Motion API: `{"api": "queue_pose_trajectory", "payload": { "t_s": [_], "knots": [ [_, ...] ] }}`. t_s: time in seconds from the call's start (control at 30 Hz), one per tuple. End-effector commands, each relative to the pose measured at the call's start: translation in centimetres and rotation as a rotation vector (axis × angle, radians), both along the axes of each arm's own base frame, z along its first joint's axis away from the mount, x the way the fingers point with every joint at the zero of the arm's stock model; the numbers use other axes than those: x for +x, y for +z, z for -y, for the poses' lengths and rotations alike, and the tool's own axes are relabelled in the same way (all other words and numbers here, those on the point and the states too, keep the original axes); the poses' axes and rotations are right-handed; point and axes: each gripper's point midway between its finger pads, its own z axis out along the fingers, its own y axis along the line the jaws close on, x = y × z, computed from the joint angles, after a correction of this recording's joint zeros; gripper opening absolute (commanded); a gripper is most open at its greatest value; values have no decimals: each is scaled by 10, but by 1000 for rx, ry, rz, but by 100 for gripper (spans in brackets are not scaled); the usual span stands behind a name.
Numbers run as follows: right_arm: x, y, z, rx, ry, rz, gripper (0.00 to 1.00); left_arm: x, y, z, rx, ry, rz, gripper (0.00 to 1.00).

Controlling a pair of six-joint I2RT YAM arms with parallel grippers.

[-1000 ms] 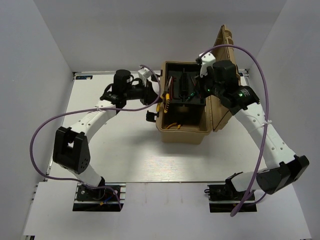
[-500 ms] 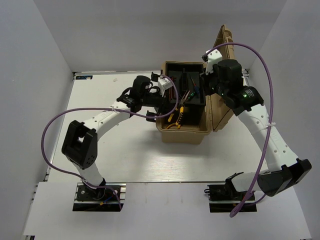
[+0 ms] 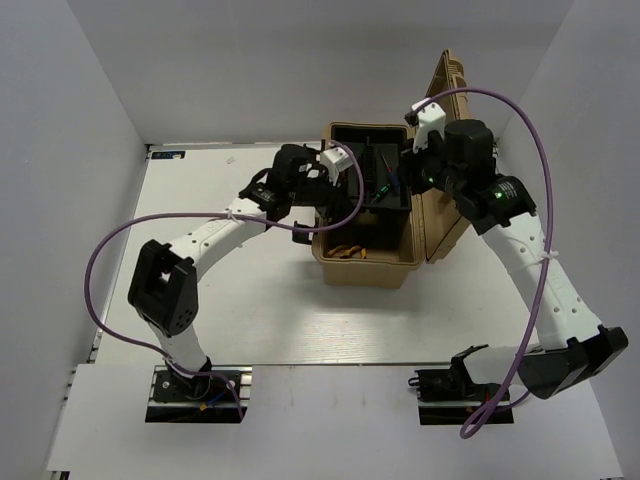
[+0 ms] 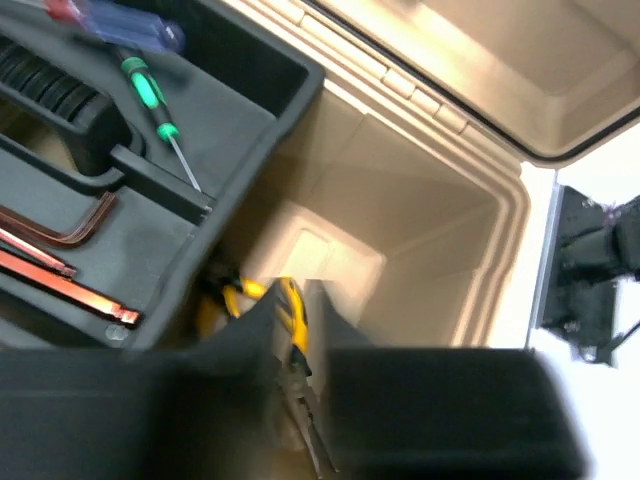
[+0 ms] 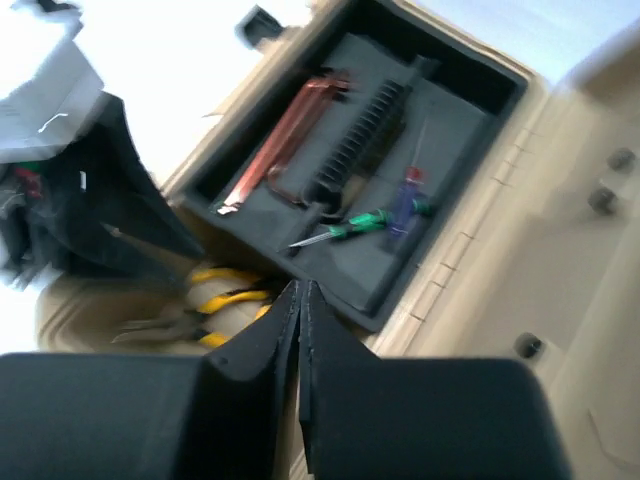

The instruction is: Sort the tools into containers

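The tan toolbox (image 3: 365,275) stands open mid-table, its lid (image 3: 450,100) raised at the right. Its black tray (image 3: 372,180) holds brown hex keys (image 5: 290,130) and green (image 5: 360,222) and blue-and-red (image 5: 405,200) screwdrivers. Yellow-handled pliers (image 3: 350,250) lie on the box floor, also seen in the right wrist view (image 5: 235,290). My left gripper (image 3: 325,205) hovers over the box's left side. In its own view (image 4: 297,305) the jaws stand apart and the pliers (image 4: 285,310) show through the gap. My right gripper (image 3: 405,175) is over the tray's right side, shut and empty (image 5: 301,290).
White walls close in the table (image 3: 260,310) on three sides. Purple cables (image 3: 100,260) loop off both arms. The upright lid stands close behind my right wrist. A black fixture (image 4: 590,270) shows on the table beyond the box.
My left gripper carried the pliers from the box's left wall in over the opening, and they now lie on the box floor. My right gripper rose slightly.
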Motion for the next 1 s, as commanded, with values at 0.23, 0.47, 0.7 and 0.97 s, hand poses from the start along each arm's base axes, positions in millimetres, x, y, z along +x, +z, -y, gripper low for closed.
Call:
{"api": "queue_pose_trajectory", "payload": {
  "t_s": [0.23,0.47,0.7,0.97],
  "knots": [
    [-32,89,-35,182,263,116,0,7,115,-90,-185,546,196,20],
    [35,183,46,178,-285,420,0,-4,43,-181,4,949,108,79],
    [62,186,164,-239,-854,642,0,-16,20,-209,76,1059,78,83],
    [90,97,221,-266,-793,241,0,-11,8,-230,125,1165,61,67]
  ]
}}
